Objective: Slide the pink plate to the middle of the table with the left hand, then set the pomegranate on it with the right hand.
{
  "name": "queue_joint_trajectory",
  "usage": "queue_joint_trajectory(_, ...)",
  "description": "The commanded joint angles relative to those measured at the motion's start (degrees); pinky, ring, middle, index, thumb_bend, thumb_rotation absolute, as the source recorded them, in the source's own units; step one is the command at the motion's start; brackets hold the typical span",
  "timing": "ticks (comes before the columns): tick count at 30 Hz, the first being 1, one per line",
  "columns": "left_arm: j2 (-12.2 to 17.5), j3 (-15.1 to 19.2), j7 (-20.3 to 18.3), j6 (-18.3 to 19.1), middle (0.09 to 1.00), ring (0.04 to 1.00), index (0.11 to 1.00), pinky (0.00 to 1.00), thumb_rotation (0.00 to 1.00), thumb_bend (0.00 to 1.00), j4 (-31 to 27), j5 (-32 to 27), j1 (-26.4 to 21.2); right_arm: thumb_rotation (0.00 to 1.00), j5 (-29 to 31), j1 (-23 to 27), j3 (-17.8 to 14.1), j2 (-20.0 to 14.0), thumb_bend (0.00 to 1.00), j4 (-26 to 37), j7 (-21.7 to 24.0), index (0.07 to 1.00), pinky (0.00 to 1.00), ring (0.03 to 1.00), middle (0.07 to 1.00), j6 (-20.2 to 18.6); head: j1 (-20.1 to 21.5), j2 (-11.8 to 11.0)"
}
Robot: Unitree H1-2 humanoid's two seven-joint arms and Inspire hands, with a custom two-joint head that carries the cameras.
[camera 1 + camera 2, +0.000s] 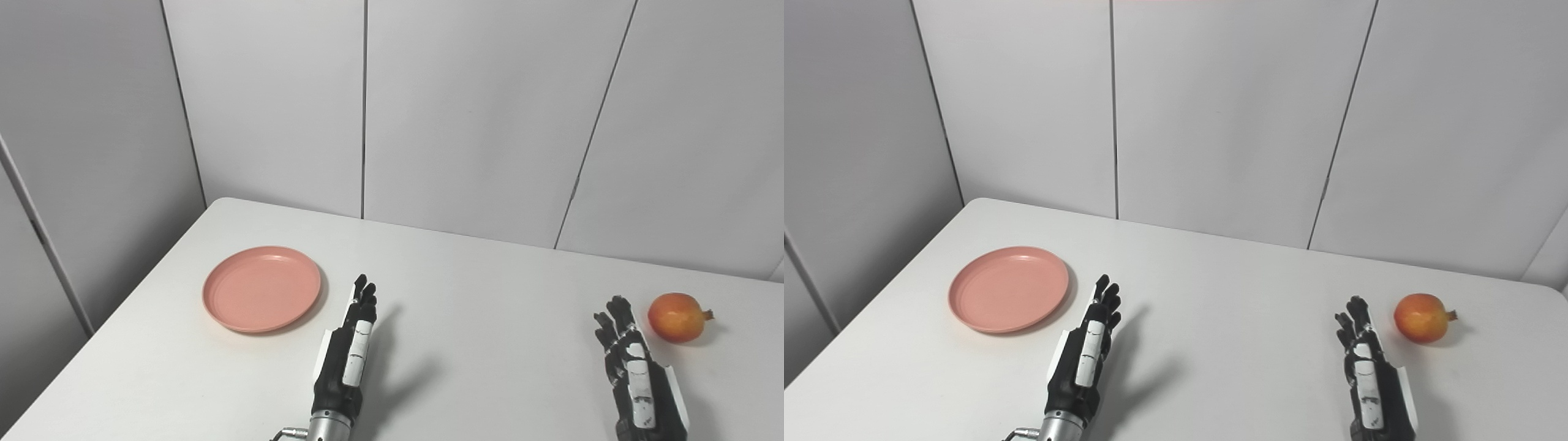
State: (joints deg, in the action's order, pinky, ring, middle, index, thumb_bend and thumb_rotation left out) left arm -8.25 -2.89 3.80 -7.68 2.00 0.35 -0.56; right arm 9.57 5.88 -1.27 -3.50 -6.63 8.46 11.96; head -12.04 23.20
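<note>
A pink plate (261,288) lies flat and empty on the left part of the white table (478,306). A red-orange pomegranate (677,316) rests near the table's right edge, its crown pointing right. My left hand (348,352) stands edge-up with fingers stretched forward, just right of the plate and not touching it; it holds nothing. Left of the pomegranate, my right hand (634,367) is also open, fingers extended, a small gap from the fruit.
Grey wall panels (490,110) stand behind the table's far edge. The table's left edge runs diagonally close to the plate, with a drop beyond it. Bare tabletop lies between the two hands.
</note>
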Motion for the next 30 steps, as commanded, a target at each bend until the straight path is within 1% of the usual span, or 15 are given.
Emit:
queue_joint_trajectory(1, 0.9, -0.23, -0.66, -1.11, 1.0, 1.0, 1.0, 1.0, 0.97, 0.74, 3.97, 0.38, 2.99, 0.93, 0.54, -3.26, 0.04, 0.38, 0.8, -3.3, 0.59, 0.955, 1.0, 0.965, 0.979, 1.08, 0.36, -0.02)
queue_joint_trajectory(3, 1.11, -0.2, -1.06, -0.58, 1.0, 1.0, 1.0, 1.0, 0.97, 0.73, 3.21, -0.19, 3.04, 0.93, 0.35, -3.36, 0.22, 0.45, 0.79, -3.05, 0.53, 0.95, 1.0, 0.964, 0.976, 0.85, 0.9, -0.03)
queue_joint_trajectory(6, 1.61, 0.06, -2.23, -0.25, 0.992, 1.0, 1.0, 1.0, 0.95, 0.76, 1.63, -1.83, 2.79, 0.92, 0.37, -3.61, 0.46, 0.56, 0.81, -2.75, 0.59, 0.943, 1.0, 0.958, 0.968, 0.47, 1.79, 0.32)
queue_joint_trajectory(10, 2.24, 0.36, -2.91, 0.8, 0.999, 1.0, 1.0, 1.0, 0.96, 0.78, -1.27, -2.72, 2.33, 0.92, 0.98, -3.92, 0.51, 0.47, 0.79, -2.45, 0.84, 0.943, 1.0, 0.954, 0.959, 0.04, 2.26, 0.64)
queue_joint_trajectory(13, 1.81, 0.85, -2.62, 3.89, 0.995, 0.998, 1.0, 1.0, 0.96, 0.8, -5.49, -3.62, 1.81, 0.92, 0.96, -4.13, 0.51, 0.34, 0.8, -2.24, 0.71, 0.941, 1.0, 0.95, 0.957, 0.05, 2.08, 0.76)
queue_joint_trajectory(15, 1.35, 1.19, -2.16, 6.97, 0.974, 0.971, 0.988, 1.0, 0.97, 0.83, -8.55, -4.08, 0.97, 0.92, 1.06, -4.24, 0.5, 0.2, 0.81, -2.12, 0.78, 0.943, 1.0, 0.953, 0.961, -0.14, 2.01, 0.82)
queue_joint_trajectory(17, 1.23, 1.52, -2.04, 10.12, 0.938, 0.928, 0.955, 0.98, 0.98, 0.88, -11.17, -4.45, 0.06, 0.92, 1.26, -4.3, 0.49, 0.12, 0.8, -2.08, 0.91, 0.948, 1.0, 0.958, 0.965, -0.31, 2.01, 0.82)
queue_joint_trajectory(18, 1.47, 1.72, -2.29, 11.79, 0.932, 0.919, 0.948, 0.97, 0.99, 0.89, -12.61, -4.93, -0.96, 0.92, 1.43, -4.22, 0.48, 0.03, 0.8, -2.4, 1.12, 0.948, 1.0, 0.958, 0.964, -0.1, 2.18, 0.7)
queue_joint_trajectory(22, 2.62, 2.46, -3.01, 16.27, 0.924, 0.91, 0.935, 0.96, 1.0, 0.92, -16.37, -6.43, -4.55, 0.93, 1.71, -3.78, 0.46, 0.01, 0.78, -3.51, 1.43, 0.949, 1.0, 0.956, 0.963, 0.62, 2.35, 0.53)
queue_joint_trajectory(24, 3.37, 3.02, -3.07, 18.22, 0.912, 0.898, 0.927, 0.95, 0.98, 0.93, -17.79, -7.14, -6.6, 0.92, 1.59, -3.6, 0.49, 0.1, 0.79, -3.85, 1.35, 0.943, 1.0, 0.948, 0.956, 0.84, 2.49, 0.26)
queue_joint_trajectory(27, 4.58, 4.17, -2.99, 19.92, 0.895, 0.888, 0.915, 0.93, 0.97, 0.94, -19.04, -8.06, -9.63, 0.92, 1.34, -3.48, 0.53, 0.1, 0.8, -4.17, 1.26, 0.939, 1.0, 0.947, 0.954, 1.1, 2.49, 0.26)
queue_joint_trajectory(30, 6.37, 5.87, -2.64, 20.1, 0.891, 0.898, 0.896, 0.94, 0.98, 0.95, -18.67, -8.55, -13.15, 0.91, 1.51, -3.43, 0.41, 0.2, 0.81, -4.27, 1.17, 0.937, 1.0, 0.946, 0.951, 0.92, 2.49, 0.08)
